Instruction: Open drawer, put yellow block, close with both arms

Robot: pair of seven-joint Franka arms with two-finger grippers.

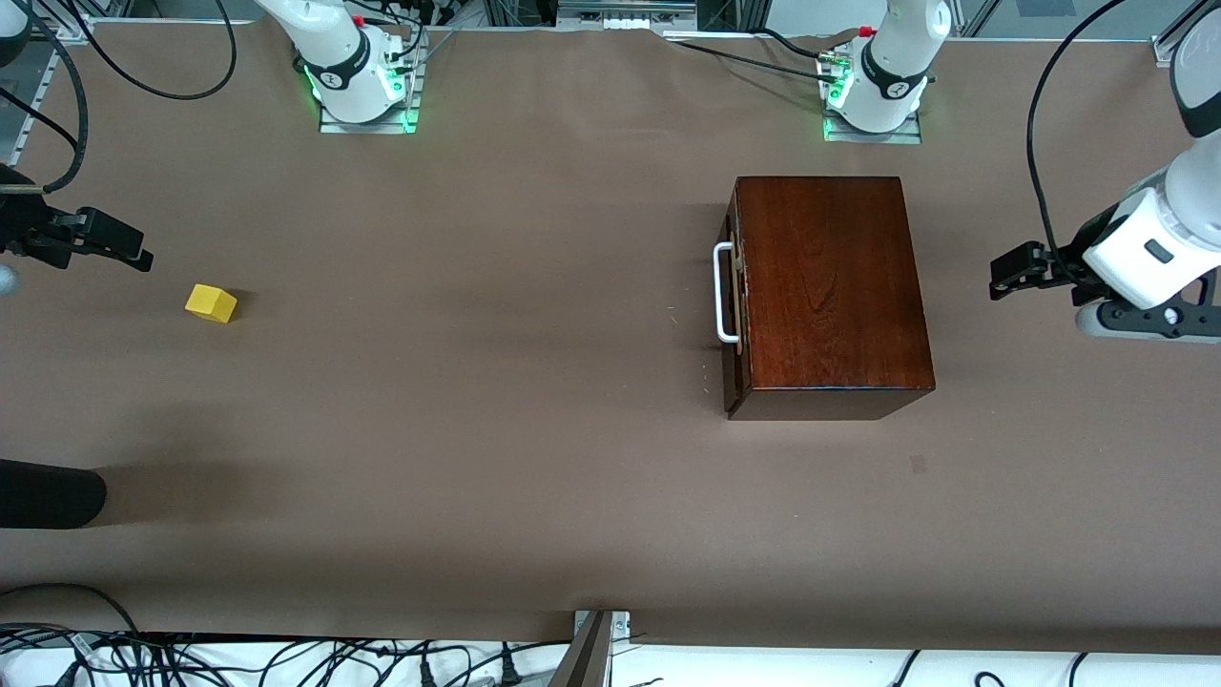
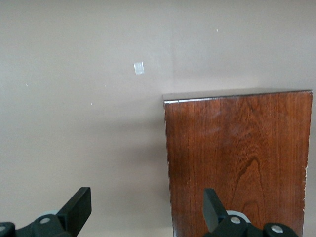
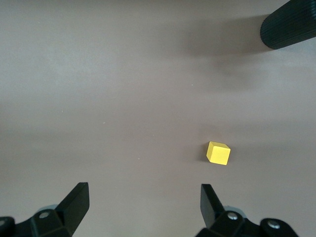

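The mahogany box (image 1: 828, 291) sits toward the left arm's end of the bench (image 1: 477, 429), drawer (image 1: 735, 291) shut. The yellow block (image 1: 211, 303) is near the right arm's edge. Left gripper (image 1: 1002, 277) and right gripper (image 1: 138, 250) both hang up in the air, fingers spread wide, holding nothing.

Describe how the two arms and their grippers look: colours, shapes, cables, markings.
Both arms are white, rounded segments with black joint bands, on metal base plates lit green. Black cables trail from them. The left gripper and right gripper are black, two-fingered, with wedge-shaped fingertips.

Front camera looked down from high across the table (image 1: 572, 239); wrist cameras faced downward, sharing its surface.
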